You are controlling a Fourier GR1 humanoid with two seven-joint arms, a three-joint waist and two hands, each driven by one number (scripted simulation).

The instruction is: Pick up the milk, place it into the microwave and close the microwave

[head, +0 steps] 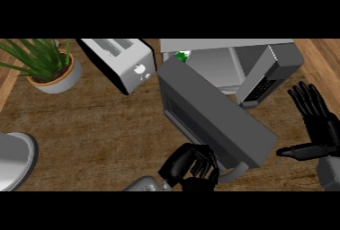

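Note:
The microwave [266, 67] stands at the back of the counter, and its dark grey door [212, 117] is swung wide open toward me. Inside, at the cavity's left edge, a small white and green milk carton [181, 56] peeks out above the door's top edge. My left hand [190, 167] sits at the door's near end with its fingers curled, just left of the pale door handle [234, 173]. Whether it touches the door I cannot tell. At the right edge my right hand [317, 123] rests open, fingers up, holding nothing.
A silver toaster [123, 60] stands left of the microwave. A potted plant [48, 67] fills the far left corner. A grey round vessel [15, 161] shows at the left edge. Brown countertop lies between it and the door.

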